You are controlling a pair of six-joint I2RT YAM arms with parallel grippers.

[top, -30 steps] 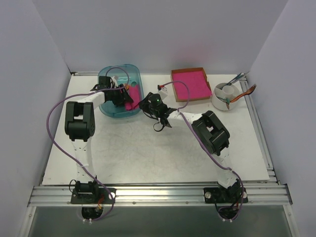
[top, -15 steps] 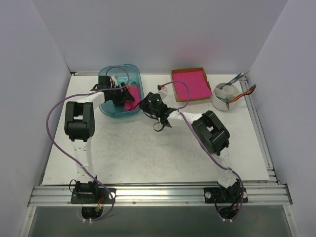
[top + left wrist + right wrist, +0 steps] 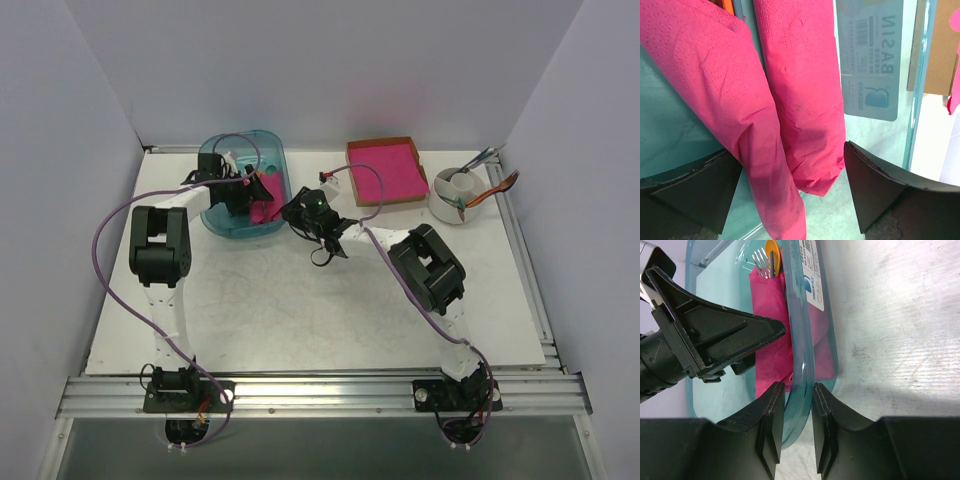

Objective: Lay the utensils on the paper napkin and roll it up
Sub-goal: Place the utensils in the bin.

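The magenta paper napkin (image 3: 800,100) lies rolled up inside a teal see-through basin (image 3: 272,142). The silver-grey fork's tines (image 3: 760,260) and the orange spoon's bowl (image 3: 772,247) stick out of the roll's far end. My left gripper (image 3: 790,150) is open inside the basin, its fingers (image 3: 875,185) on either side of the roll's near end. My right gripper (image 3: 798,390) is shut on the basin's rim (image 3: 795,315) at its near right side. In the top view the roll (image 3: 262,207) shows between the left gripper (image 3: 245,192) and the right gripper (image 3: 292,212).
A brown cardboard box with a stack of pink sheets (image 3: 383,170) stands at the back, right of the basin. A white holder with teal-handled cutlery (image 3: 460,192) stands at the back right. A printed label (image 3: 870,55) is stuck on the basin wall.
My left wrist has stayed in about the same place. The right arm and the basin have not visibly moved.
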